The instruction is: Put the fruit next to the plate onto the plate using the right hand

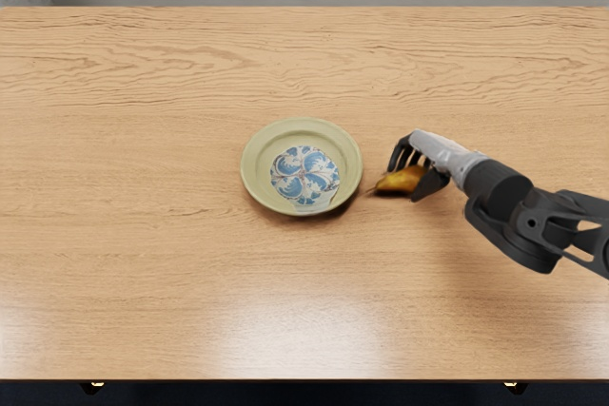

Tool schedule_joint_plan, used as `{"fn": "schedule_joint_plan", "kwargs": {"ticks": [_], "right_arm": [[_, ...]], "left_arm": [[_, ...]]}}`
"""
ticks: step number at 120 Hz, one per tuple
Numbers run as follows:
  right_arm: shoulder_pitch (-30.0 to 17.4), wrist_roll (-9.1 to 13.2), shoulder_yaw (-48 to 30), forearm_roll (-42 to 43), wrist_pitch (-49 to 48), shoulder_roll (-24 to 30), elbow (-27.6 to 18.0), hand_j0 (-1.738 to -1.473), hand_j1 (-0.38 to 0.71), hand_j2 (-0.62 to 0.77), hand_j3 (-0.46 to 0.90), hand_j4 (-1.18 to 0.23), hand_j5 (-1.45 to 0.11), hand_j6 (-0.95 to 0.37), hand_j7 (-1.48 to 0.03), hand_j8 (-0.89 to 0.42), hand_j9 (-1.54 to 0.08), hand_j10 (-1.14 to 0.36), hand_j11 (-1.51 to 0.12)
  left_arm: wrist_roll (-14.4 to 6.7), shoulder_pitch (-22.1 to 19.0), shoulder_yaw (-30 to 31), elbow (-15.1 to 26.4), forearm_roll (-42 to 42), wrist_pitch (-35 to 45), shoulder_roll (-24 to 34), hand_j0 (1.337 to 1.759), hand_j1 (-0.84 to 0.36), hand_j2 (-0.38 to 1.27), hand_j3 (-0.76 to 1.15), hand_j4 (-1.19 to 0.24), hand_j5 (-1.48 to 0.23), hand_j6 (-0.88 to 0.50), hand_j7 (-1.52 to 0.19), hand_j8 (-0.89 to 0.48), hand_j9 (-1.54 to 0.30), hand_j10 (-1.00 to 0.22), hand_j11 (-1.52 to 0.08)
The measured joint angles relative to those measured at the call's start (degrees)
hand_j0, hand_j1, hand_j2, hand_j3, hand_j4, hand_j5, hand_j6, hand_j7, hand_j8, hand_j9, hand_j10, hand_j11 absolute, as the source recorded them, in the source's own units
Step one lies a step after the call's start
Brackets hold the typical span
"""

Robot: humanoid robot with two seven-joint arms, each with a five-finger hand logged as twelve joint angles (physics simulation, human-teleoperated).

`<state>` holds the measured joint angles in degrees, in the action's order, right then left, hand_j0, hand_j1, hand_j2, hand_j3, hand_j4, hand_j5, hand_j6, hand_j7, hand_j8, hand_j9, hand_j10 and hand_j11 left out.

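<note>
One of each: plate [255, 166], fruit [398, 181], right hand [425, 161], table [143, 263].
Fruit, axis: long axis runs roughly left to right across the view, slightly tilted; a thin stem-like tip points left toward the plate.
Fruit, look: small, yellow-orange, darker at the edges; its right part is hidden by the hand.
Fruit, place: just right of the plate rim, off the plate.
Right hand: fingers [402, 152] curled over the fruit, thumb below it, closed around it.
Plate: round, pale green rim, blue-and-white pattern at centre.
</note>
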<state>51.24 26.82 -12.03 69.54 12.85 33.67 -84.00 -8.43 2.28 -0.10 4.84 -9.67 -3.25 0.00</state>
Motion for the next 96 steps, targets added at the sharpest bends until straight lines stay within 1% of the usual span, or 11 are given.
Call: {"fn": "schedule_joint_plan", "kwargs": {"ticks": [28,52,77,96], "right_arm": [[0.31,-0.12,-0.53,-1.53,-1.03,3.66,-0.89,-1.657,0.28,0.25,0.00,-0.66,-0.89,-0.54,-0.87,-0.45,-0.90,-0.57,-0.91],[0.75,-0.27,-4.48,-4.75,-6.17,6.20,-2.80,-1.657,0.28,0.25,0.00,-0.67,-0.89,-0.54,-0.88,-0.45,-0.90,-0.57,-0.91],[1.06,-0.21,-9.92,-9.00,-13.69,6.93,-4.02,-1.658,0.28,0.26,0.00,-0.67,-0.90,-0.53,-0.88,-0.45,-0.91,-0.57,-0.92],[2.92,-0.11,-11.90,-11.83,-17.37,5.75,-4.74,-1.658,0.29,0.29,0.00,-0.68,-0.92,-0.52,-0.90,-0.44,-0.94,-0.57,-0.95]], "left_arm": [[0.00,0.00,0.00,0.00,0.00,0.00,0.00,1.658,0.32,0.00,0.00,-0.02,-0.03,-0.02,-0.03,-0.02,-0.03,-0.02,-0.03],[0.00,0.00,0.00,0.00,0.00,0.00,0.00,1.658,0.32,0.00,0.00,-0.02,-0.03,-0.02,-0.03,-0.02,-0.03,-0.02,-0.03],[0.00,0.00,0.00,0.00,0.00,0.00,0.00,1.658,0.32,0.00,0.00,-0.02,-0.03,-0.02,-0.03,-0.02,-0.03,-0.02,-0.03],[0.00,0.00,0.00,0.00,0.00,0.00,0.00,1.658,0.32,0.00,0.00,-0.02,-0.03,-0.02,-0.03,-0.02,-0.03,-0.02,-0.03]]}}
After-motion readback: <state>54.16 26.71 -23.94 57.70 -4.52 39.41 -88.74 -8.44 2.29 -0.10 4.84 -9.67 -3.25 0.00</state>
